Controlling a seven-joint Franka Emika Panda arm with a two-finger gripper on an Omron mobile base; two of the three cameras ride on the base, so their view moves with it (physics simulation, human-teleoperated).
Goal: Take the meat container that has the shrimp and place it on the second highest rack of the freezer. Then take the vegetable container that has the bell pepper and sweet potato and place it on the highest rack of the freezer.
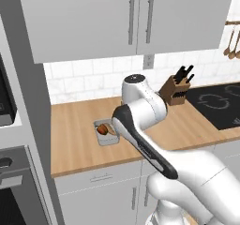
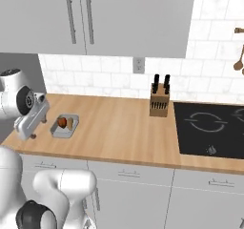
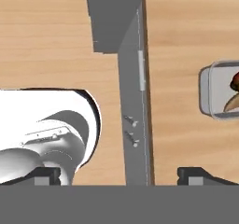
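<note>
Grey vegetable container (image 2: 64, 126) sits left of the knife block (image 2: 159, 102); claw (image 3: 126, 176) wide open, empty; an off-centre descent could tip it.

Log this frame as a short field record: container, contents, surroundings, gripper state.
container: grey tray on the wooden counter, near its left end
contents: bell pepper and sweet potato, side by side
surroundings: knife block by the backsplash, black cooktop to the right
gripper: gripper open, holding nothing, looking down on the counter edge beside the tray
task status: tray not yet grasped
</note>
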